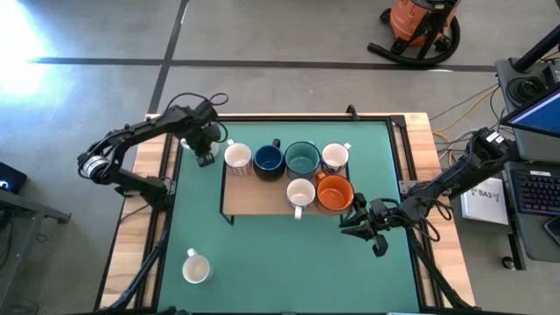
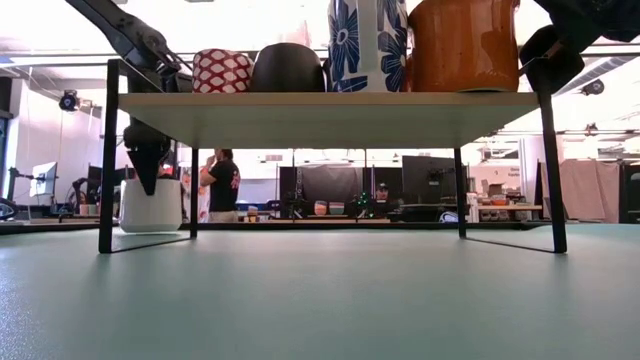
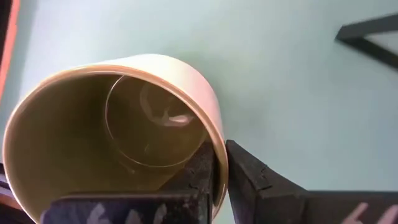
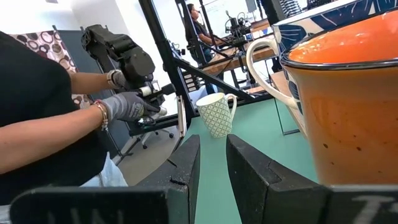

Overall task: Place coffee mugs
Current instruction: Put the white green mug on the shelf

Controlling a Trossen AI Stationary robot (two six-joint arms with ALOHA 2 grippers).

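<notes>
A cream mug (image 3: pixel 112 124) stands upright with its base on the green table (image 1: pixel 289 262), just left of a low wooden shelf (image 1: pixel 262 203). My left gripper (image 3: pixel 217 158) points down and is shut on the mug; from above it hides the mug. The shelf carries several mugs, among them a navy one (image 1: pixel 267 159), a teal one (image 1: pixel 302 159) and an orange one (image 1: pixel 333 192). My right gripper (image 4: pixel 211 165) hovers level beside the orange mug (image 4: pixel 348 106), at the shelf's near right corner. It is open, with nothing between its fingers. My left gripper holds the cream mug by its rim wall (image 3: pixel 214 146), with one finger inside the cup (image 3: pixel 198 177) and the other outside (image 3: pixel 249 171). The fingers come from above, pointing down. The mug stands upright with its base on the table (image 2: pixel 150 228).
A green-patterned mug (image 1: pixel 196 268) stands alone near the table's front left. The shelf's thin black legs (image 2: pixel 105 150) rise close to the held mug. In the right wrist view, a person's gloved hand (image 4: pixel 127 106) and arm show beyond the table.
</notes>
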